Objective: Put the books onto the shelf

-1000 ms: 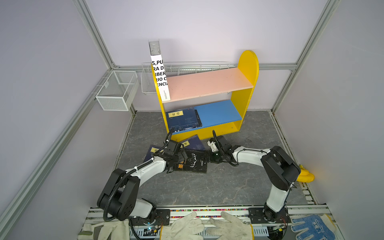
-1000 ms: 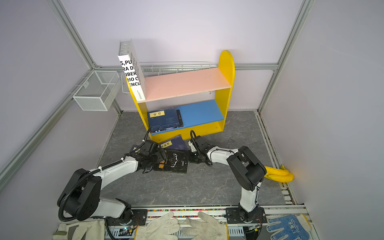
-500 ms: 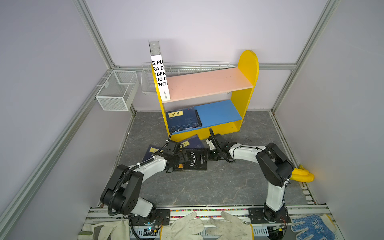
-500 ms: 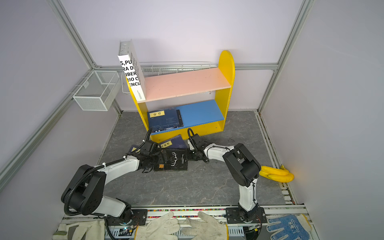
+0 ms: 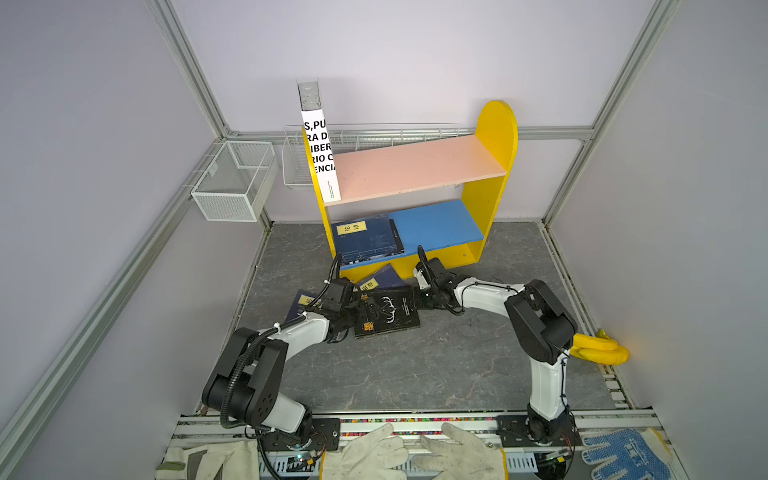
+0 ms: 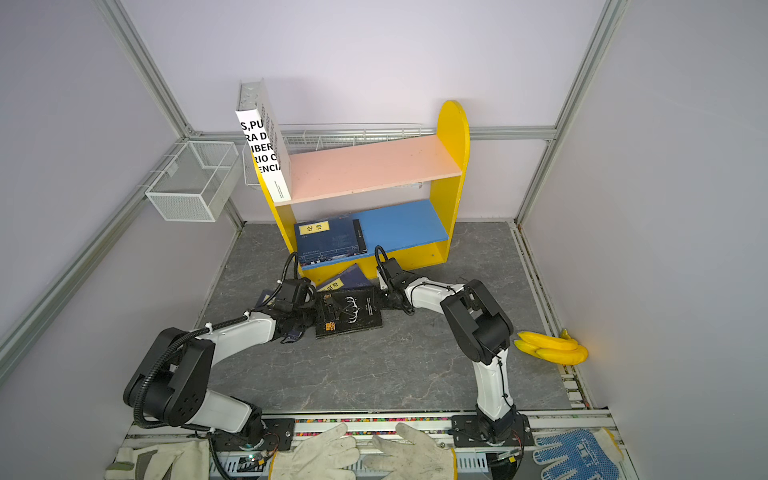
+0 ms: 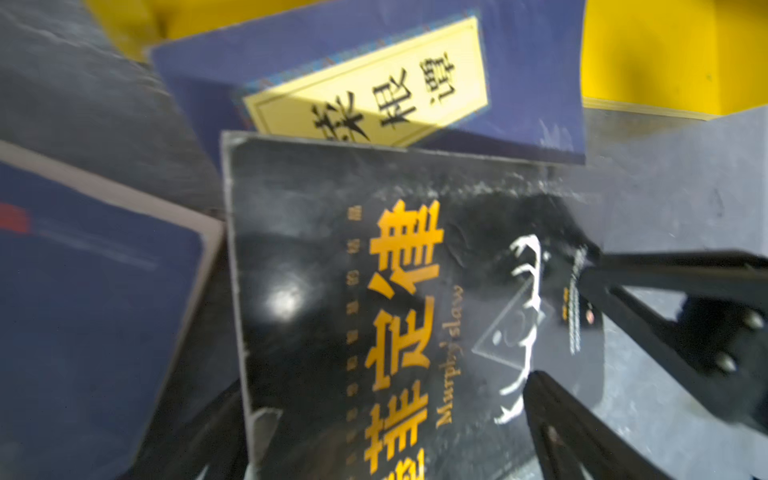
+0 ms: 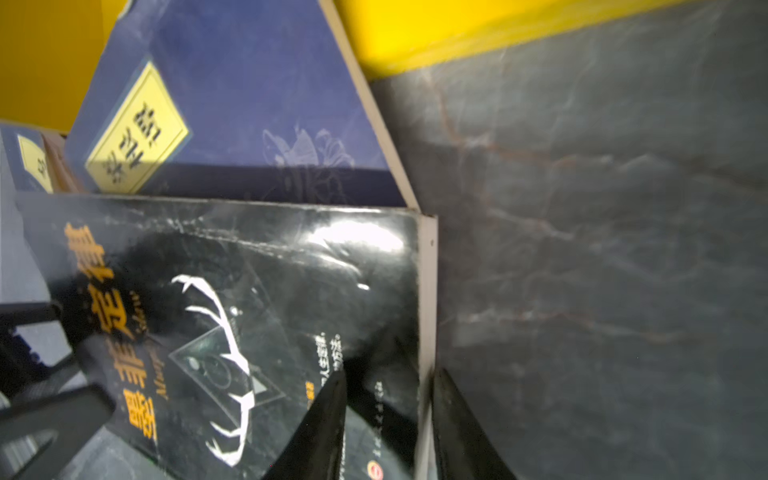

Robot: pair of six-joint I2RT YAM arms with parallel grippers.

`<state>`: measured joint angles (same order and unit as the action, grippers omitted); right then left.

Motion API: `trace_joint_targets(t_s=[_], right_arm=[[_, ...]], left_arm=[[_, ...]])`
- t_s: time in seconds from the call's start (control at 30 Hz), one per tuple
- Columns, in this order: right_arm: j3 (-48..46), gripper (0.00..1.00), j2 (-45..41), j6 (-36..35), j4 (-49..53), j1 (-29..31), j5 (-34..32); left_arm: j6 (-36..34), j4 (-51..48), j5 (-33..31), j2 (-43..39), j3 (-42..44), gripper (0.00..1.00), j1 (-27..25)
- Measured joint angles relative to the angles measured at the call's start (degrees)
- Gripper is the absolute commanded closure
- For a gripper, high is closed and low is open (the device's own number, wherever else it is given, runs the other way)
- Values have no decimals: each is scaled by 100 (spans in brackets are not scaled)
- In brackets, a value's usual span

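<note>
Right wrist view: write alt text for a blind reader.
Dark fingers of the right gripper straddle the page edge of a black book with white antlers on grey marbled floor; a navy, yellow-labelled book sits behind.

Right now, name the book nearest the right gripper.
The black book with white antlers, flat on the floor: the right gripper straddles its edge. The navy books lie beyond it.

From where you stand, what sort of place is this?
Most likely a robot test cell rather than a home. Two robot arms are mounted side by side, a metal frame holds plain walls, and a small shelf with books looks like practice props.
</note>
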<state>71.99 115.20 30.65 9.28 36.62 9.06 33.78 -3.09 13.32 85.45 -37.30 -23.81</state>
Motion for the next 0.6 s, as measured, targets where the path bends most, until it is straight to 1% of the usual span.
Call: trace_joint_targets(t_s=[0.27, 0.6], right_arm=[[61, 64, 66, -70, -74, -66, -2], [61, 64, 70, -66, -208, -120, 2]], left_arm=[[269, -4, 789, -310, 219, 6, 2], [802, -24, 1056, -1106, 234, 9, 2]])
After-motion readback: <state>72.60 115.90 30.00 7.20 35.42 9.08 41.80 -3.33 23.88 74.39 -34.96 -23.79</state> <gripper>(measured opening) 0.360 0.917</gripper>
